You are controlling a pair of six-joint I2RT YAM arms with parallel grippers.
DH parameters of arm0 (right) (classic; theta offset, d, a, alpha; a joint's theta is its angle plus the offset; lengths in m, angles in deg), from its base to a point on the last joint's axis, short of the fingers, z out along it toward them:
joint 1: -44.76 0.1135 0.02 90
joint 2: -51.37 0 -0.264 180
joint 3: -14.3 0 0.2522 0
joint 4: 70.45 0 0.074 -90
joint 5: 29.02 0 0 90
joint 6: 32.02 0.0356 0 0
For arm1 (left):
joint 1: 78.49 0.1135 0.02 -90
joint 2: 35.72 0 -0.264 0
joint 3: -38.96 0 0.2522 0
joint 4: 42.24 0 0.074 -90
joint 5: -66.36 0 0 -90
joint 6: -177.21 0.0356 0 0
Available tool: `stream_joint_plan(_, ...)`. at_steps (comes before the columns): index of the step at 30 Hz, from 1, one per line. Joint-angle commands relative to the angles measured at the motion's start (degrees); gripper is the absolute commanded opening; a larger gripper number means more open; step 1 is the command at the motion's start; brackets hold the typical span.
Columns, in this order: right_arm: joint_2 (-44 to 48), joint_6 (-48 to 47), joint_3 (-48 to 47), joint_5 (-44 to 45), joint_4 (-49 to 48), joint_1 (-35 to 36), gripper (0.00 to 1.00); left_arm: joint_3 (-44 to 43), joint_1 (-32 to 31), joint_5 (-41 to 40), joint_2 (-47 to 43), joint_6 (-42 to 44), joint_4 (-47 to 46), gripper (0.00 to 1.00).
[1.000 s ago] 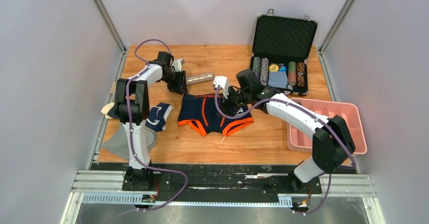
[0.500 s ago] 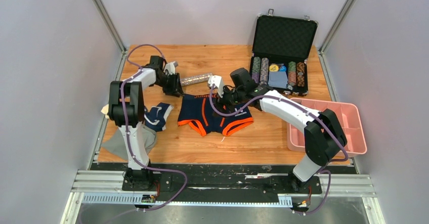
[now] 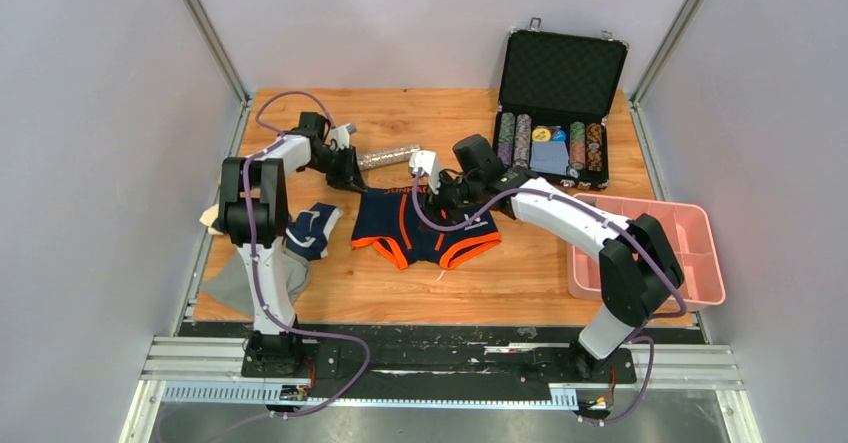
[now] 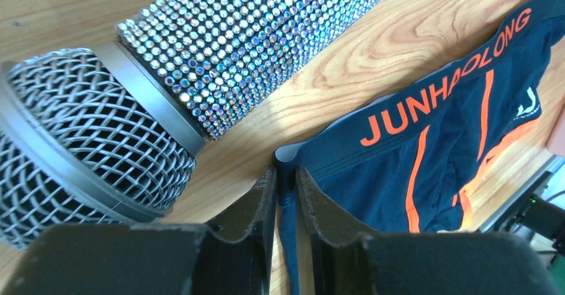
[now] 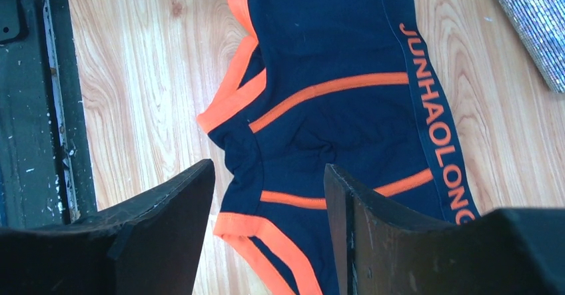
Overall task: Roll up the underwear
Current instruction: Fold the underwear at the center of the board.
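Moved since a second ago: left gripper (image 4: 285,174), only slightly, at the far-left waistband corner of the navy-and-orange underwear (image 3: 424,225); right gripper (image 5: 268,168), slightly leftward.
Left claw: clamped on that corner, cloth pinched between nearly closed fingers.
Right claw: fingers apart, hovering over the garment.
Underwear: flat at centre of table (image 3: 520,283).
Hidden: waistband's right end, under the right wrist in top view; microphone, cut off at frame edge in left wrist view.
Partly behind left arm: second pair (image 3: 312,228), grey cloth (image 3: 228,283).
Far right: chip case (image 3: 562,71).
Right: pink tray (image 3: 690,206).
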Motion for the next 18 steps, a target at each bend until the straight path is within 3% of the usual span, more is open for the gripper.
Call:
stream_joint_plan(1, -5.18, -3.61, -5.1, -1.62, -3.27, 3.18, 0.62, -0.01, -0.12, 2.31, 2.47, 1.14, -0.15, 0.19)
stream_joint_plan(6, -16.56, -7.51, -15.92, -1.35, -4.44, 7.7, 0.6, 1.21, 0.03, 1.76, 2.05, -0.16, -2.55, 0.0)
stream_joint_plan(11, -26.45, -11.45, -24.09, -3.5, -5.66, 11.43, 0.56, 3.86, 0.17, -3.64, -1.5, -1.25, -6.77, 0.0)
stream_joint_plan(18, -31.98, -14.61, -26.61, -4.9, -10.33, 14.56, 0.55, 4.47, 0.94, -6.64, -2.34, -0.75, -5.04, 0.0)
